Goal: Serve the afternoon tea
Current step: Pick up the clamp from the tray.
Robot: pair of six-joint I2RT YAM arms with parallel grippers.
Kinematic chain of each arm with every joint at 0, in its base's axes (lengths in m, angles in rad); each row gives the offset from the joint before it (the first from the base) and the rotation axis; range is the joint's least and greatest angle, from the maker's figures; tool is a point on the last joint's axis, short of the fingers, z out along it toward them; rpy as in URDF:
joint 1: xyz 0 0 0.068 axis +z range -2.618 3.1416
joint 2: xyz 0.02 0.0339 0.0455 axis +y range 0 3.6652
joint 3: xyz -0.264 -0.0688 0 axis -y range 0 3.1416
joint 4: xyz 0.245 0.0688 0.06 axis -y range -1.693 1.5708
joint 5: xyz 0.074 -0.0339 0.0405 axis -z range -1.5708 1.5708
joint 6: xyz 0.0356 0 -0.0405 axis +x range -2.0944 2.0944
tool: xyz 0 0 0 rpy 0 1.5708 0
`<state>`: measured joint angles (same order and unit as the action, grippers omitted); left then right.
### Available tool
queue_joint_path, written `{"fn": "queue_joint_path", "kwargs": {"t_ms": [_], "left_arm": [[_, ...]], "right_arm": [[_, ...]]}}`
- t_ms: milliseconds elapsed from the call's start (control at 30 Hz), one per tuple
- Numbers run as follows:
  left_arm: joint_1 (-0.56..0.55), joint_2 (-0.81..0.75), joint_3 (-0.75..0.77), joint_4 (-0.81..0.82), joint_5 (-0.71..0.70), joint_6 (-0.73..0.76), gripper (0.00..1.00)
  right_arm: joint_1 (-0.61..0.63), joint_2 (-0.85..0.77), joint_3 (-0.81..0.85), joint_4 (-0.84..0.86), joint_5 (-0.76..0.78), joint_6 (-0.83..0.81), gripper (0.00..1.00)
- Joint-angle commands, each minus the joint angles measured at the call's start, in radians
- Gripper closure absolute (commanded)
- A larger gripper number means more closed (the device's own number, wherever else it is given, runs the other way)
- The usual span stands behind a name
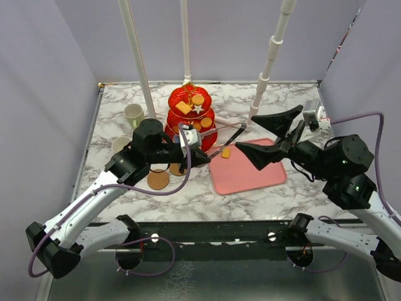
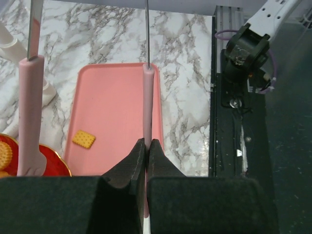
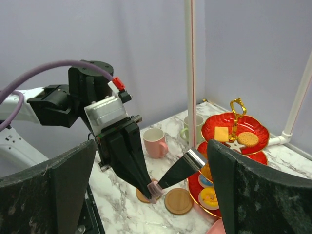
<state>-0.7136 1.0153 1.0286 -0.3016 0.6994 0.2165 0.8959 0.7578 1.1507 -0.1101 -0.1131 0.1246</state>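
Observation:
The red three-tier stand (image 1: 191, 116) with its gold finial carries several cookies at the back middle of the table. My left gripper (image 1: 203, 157) is shut on one pink arm of a pair of metal tongs (image 2: 147, 107), high in front of the stand. The tongs' other arm (image 2: 30, 107) hangs free over the stand's rim. My right gripper (image 1: 245, 133) is open and empty, above the far edge of the pink tray (image 1: 247, 169). A square cookie (image 1: 225, 152) lies on the tray. The pale green mug (image 1: 133, 115) and pink mug (image 3: 155, 141) stand left of the stand. Two brown coasters (image 1: 158, 179) (image 3: 144, 195) lie in front.
Three white poles (image 1: 266, 69) rise from the back of the marble table. Purple walls close in the left, right and rear sides. The black rail (image 2: 239, 146) with the arm bases runs along the near edge.

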Motion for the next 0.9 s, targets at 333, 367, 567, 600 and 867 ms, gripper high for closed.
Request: {"fn": "queue_joint_path", "kwargs": {"t_ms": [333,367,567,600,867], "left_arm": [[0.15,-0.167,-0.019,0.013,0.196,-0.118,1.0],[0.156,-0.168,-0.02,0.017,0.195,-0.129,1.0],[0.199,-0.171,-0.031,0.078,0.209,-0.209,1.0],[0.204,-0.175,-0.031,0.084,0.215,-0.213,1.0],[0.209,-0.144,-0.026,0.105,0.283,-0.213,1.0]], "right_arm": [[-0.013,0.166,0.099,-0.045,-0.127,-0.059,0.0],[-0.028,0.19,0.103,-0.029,-0.158,-0.05,0.0],[-0.192,0.34,0.088,0.114,-0.487,0.084,0.0],[-0.241,0.352,0.077,0.156,-0.552,0.117,0.0],[-0.284,0.453,-0.01,0.41,-0.883,0.15,0.0]]}}
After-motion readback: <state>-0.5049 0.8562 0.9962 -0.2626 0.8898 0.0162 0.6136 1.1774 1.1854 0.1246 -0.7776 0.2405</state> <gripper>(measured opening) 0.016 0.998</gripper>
